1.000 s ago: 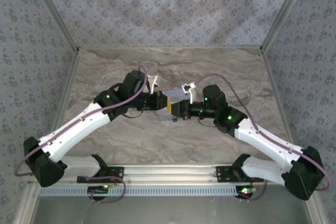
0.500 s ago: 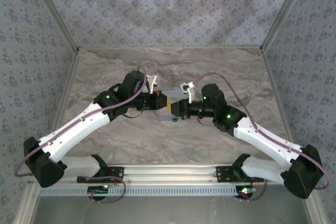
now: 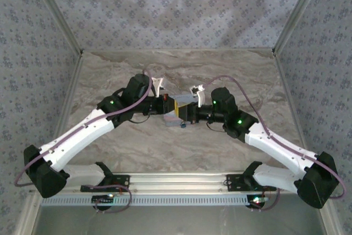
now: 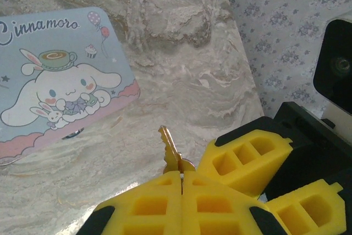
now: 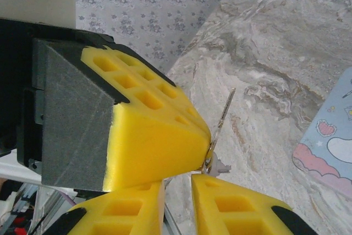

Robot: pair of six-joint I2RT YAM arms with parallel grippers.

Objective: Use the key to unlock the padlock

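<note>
One key [image 4: 169,146] is clamped in the closed jaws of the left gripper [image 4: 181,182], while the jaws of the right gripper [image 5: 177,196] are held slightly apart just beside it.

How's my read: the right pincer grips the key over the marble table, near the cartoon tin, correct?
Not quite. The left pincer grips the key, pads shut on it, as the left wrist view shows. The rest holds: it is over the marble table, near the cartoon tin.
</note>
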